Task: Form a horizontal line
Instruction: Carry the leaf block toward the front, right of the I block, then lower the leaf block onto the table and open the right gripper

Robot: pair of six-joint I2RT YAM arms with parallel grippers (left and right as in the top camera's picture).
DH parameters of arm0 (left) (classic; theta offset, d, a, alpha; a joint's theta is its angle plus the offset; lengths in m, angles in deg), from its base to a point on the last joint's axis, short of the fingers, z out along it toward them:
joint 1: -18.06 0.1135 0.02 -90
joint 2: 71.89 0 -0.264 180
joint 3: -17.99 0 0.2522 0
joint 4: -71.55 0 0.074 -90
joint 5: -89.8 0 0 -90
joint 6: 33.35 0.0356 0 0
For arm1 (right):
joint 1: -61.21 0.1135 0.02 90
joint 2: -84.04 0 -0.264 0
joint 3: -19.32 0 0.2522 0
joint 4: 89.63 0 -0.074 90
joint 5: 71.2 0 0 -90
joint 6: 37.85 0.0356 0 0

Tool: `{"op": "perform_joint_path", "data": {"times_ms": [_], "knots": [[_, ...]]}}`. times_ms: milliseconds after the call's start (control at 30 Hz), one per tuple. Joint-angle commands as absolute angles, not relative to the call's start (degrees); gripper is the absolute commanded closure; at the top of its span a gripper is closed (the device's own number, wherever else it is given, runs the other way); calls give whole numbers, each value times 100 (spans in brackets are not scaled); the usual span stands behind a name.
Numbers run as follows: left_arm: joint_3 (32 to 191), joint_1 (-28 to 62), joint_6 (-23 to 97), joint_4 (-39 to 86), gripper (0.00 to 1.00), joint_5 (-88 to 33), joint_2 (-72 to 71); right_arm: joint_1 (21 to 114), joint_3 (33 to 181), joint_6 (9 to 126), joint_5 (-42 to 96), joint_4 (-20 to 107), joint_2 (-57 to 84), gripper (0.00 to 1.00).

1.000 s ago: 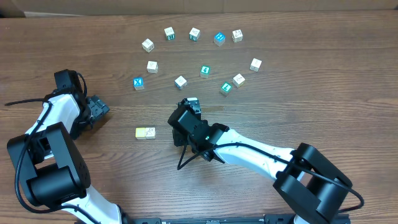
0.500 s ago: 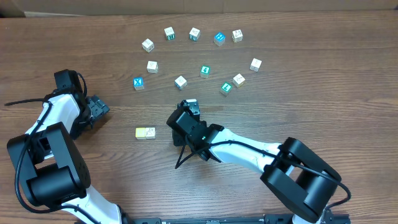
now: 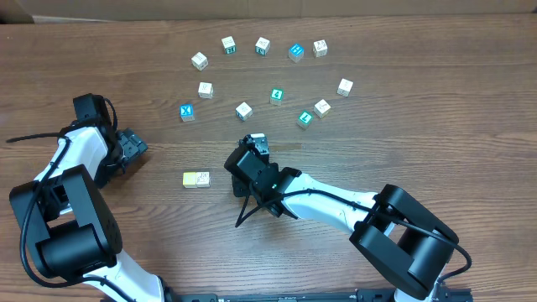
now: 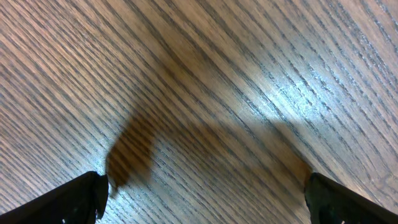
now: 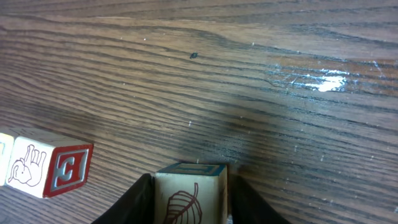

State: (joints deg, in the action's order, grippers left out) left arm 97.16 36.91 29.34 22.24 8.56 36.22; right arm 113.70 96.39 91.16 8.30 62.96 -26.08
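Only by the right wrist view is a leaf (image 5: 184,209) shown upright on the block (image 5: 190,186) between the opening right fingers (image 5: 189,194), near a left-right pair (image 5: 45,165) on the desk (image 5: 280,112); the left claw (image 4: 205,190) is spread.

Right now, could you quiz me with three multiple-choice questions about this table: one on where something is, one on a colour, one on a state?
1. Where is the leaf block?
A) between the right fingers
B) among the scattered blocks
C) under the left arm

2. What colour is the face behind the letter on the C block?
A) blue
B) red
C) green

3. How are the left fingers?
A) shut on a block
B) shut on nothing
C) open, holding nothing

Answers:
1 A: the right wrist view shows a dark finger on each side of it.
2 B: the C and its border are pale, on a red face.
3 C: the tips sit far apart with only table between them.
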Motion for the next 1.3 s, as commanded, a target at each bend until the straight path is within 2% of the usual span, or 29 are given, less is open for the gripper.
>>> {"op": "perform_joint_path", "data": {"times_ms": [0, 133, 667, 1100, 1267], "knots": [[9679, 3678, 2919, 2187, 0, 893, 3723, 11370, 9652, 9138, 791, 6346, -2667, 62], [9679, 3678, 2919, 2187, 1, 893, 3723, 11370, 9658, 9135, 788, 6462, -2665, 56], [9679, 3678, 2921, 2187, 0, 893, 3723, 11053, 9969, 8965, 238, 6574, -2654, 54], [9679, 3678, 2921, 2187, 1, 893, 3723, 10530, 9969, 9164, 500, 5962, -2650, 55], [9679, 3678, 2919, 2187, 0, 893, 3723, 10393, 9969, 9155, 1072, 5843, -2641, 52]]}}
